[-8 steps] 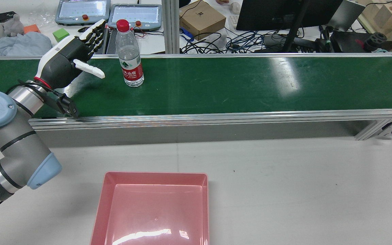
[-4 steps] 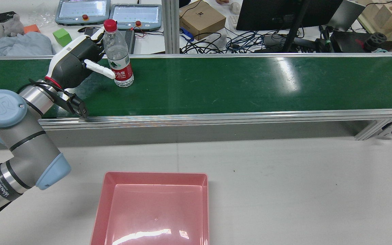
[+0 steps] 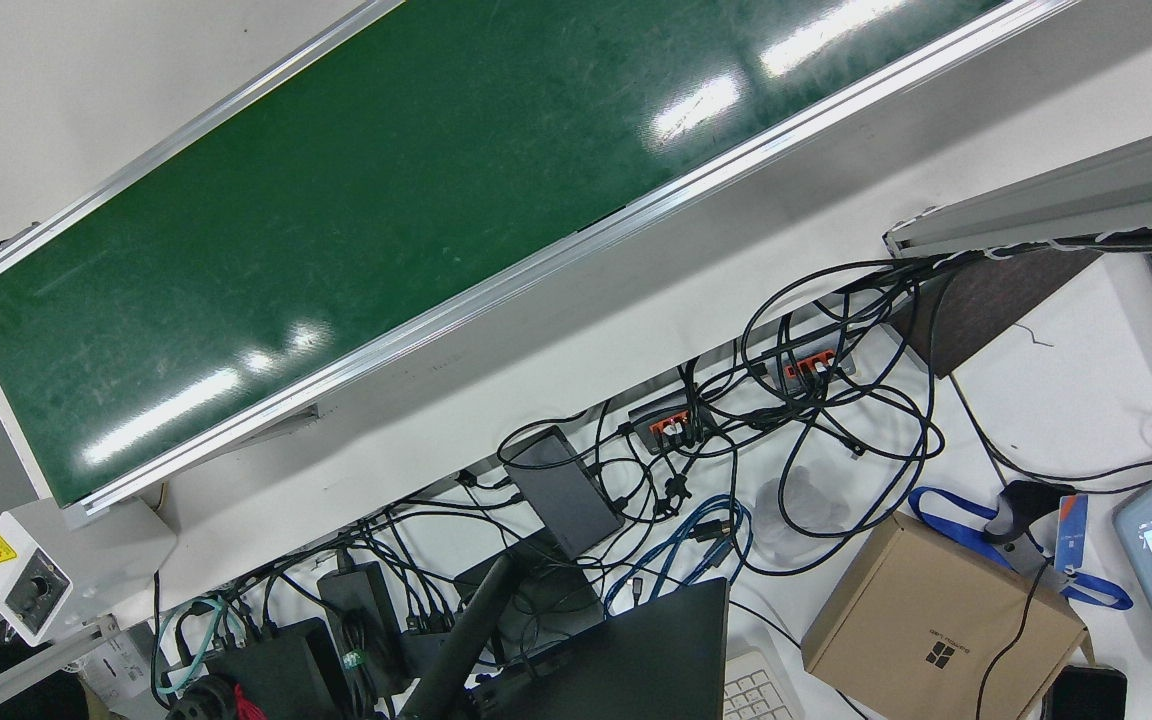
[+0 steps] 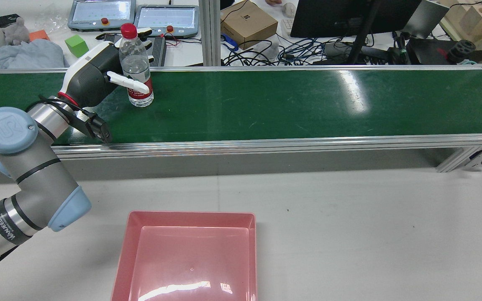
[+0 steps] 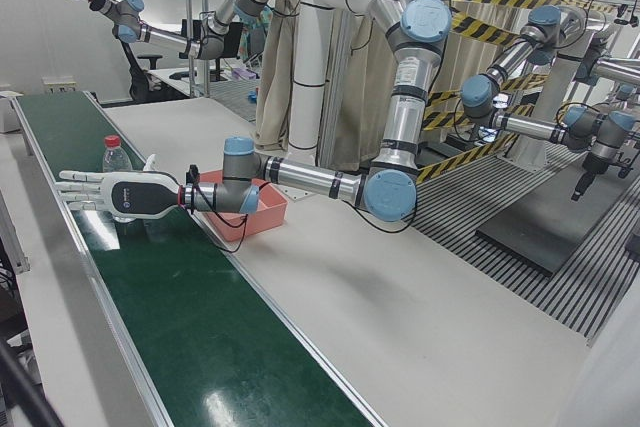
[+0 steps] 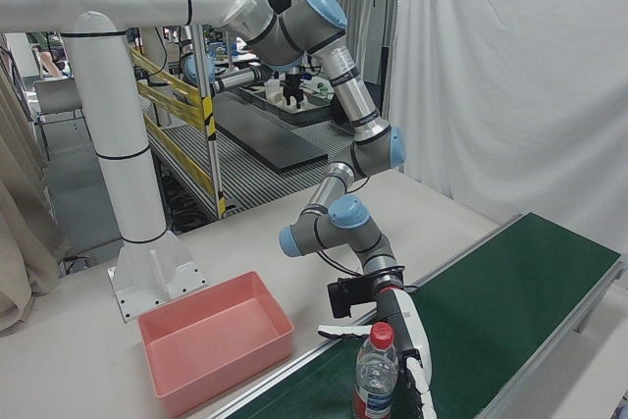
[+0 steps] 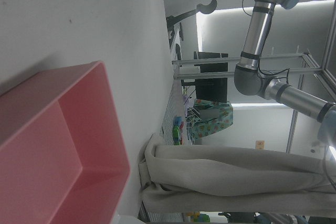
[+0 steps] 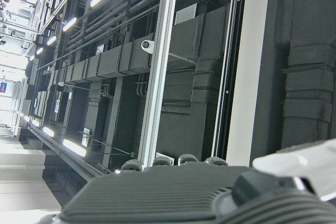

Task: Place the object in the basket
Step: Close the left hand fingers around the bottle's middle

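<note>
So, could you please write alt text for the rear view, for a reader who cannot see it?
The robot's left hand is open around an upright water bottle with a red cap, standing on the green conveyor belt. Whether the fingers grip it cannot be told. An empty pink basket sits on the white table nearer the camera.

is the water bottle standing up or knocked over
Standing upright. The water bottle rests on its base on the green belt, red cap on top, with the left robot hand around it.
</note>
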### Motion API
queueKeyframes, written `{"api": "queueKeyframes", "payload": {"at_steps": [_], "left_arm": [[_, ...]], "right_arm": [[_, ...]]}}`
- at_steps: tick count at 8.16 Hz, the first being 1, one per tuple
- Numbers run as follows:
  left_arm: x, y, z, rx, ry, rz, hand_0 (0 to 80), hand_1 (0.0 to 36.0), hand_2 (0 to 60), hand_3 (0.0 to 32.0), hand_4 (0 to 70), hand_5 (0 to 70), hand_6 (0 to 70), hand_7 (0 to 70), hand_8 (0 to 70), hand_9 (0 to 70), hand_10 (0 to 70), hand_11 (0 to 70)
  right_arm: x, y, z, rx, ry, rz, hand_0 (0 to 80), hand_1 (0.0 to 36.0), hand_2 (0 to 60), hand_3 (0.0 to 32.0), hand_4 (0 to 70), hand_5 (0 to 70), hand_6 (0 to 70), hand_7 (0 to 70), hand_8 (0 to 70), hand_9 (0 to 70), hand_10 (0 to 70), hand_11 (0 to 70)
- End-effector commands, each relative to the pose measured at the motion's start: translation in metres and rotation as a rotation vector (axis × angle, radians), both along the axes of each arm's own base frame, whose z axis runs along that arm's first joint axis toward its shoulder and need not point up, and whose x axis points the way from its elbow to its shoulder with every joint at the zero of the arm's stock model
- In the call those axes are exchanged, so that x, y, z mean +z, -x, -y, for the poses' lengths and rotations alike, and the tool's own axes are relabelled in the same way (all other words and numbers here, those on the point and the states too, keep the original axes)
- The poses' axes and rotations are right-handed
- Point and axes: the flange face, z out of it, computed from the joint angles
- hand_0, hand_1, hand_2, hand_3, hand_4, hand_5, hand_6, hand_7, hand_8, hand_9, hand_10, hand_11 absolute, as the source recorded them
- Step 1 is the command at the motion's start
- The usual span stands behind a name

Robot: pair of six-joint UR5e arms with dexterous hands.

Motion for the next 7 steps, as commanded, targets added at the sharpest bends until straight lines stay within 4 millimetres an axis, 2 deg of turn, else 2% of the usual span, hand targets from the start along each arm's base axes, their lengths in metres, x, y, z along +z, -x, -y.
{"api": "queueKeyframes", "payload": {"at_steps": [1, 2, 3, 5, 6, 7], "left_arm": [[-0.013, 0.003, 0.002, -0.011, 0.032, 0.031, 56.8, 5.0, 2.3, 0.0, 70.0, 70.0, 62.0, 62.5, 70.0, 70.0, 61.8, 70.0], [-0.024, 0.006, 0.006, -0.017, 0.033, 0.032, 53.7, 10.2, 32.4, 0.0, 70.0, 70.0, 70.0, 70.0, 70.0, 70.0, 69.0, 70.0], [-0.037, 0.009, 0.007, -0.023, 0.032, 0.032, 54.5, 13.7, 46.0, 0.0, 70.0, 70.0, 70.0, 70.0, 70.0, 70.0, 70.0, 70.0], [-0.054, 0.021, 0.000, -0.023, 0.019, 0.013, 55.0, 14.2, 46.9, 0.0, 70.0, 70.0, 70.0, 68.2, 70.0, 70.0, 70.0, 70.0], [-0.065, 0.030, -0.009, -0.021, -0.003, -0.003, 54.4, 15.7, 51.0, 0.0, 65.7, 70.0, 70.0, 67.0, 70.0, 70.0, 69.6, 70.0], [-0.075, 0.042, -0.027, -0.015, -0.018, -0.015, 53.6, 16.0, 52.2, 0.0, 62.7, 70.0, 69.3, 65.7, 70.0, 70.0, 67.4, 70.0]], "right_arm": [[0.000, 0.000, 0.000, 0.000, 0.000, -0.001, 0.0, 0.0, 0.0, 0.0, 0.0, 0.0, 0.0, 0.0, 0.0, 0.0, 0.0, 0.0], [0.000, -0.001, 0.000, 0.002, -0.001, 0.000, 0.0, 0.0, 0.0, 0.0, 0.0, 0.0, 0.0, 0.0, 0.0, 0.0, 0.0, 0.0], [0.000, -0.001, 0.000, 0.002, -0.001, 0.000, 0.0, 0.0, 0.0, 0.0, 0.0, 0.0, 0.0, 0.0, 0.0, 0.0, 0.0, 0.0], [0.000, 0.000, 0.000, 0.000, 0.001, 0.000, 0.0, 0.0, 0.0, 0.0, 0.0, 0.0, 0.0, 0.0, 0.0, 0.0, 0.0, 0.0], [0.000, -0.001, 0.000, 0.002, 0.001, 0.001, 0.0, 0.0, 0.0, 0.0, 0.0, 0.0, 0.0, 0.0, 0.0, 0.0, 0.0, 0.0], [0.000, 0.000, 0.000, 0.000, 0.000, -0.001, 0.0, 0.0, 0.0, 0.0, 0.0, 0.0, 0.0, 0.0, 0.0, 0.0, 0.0, 0.0]]}}
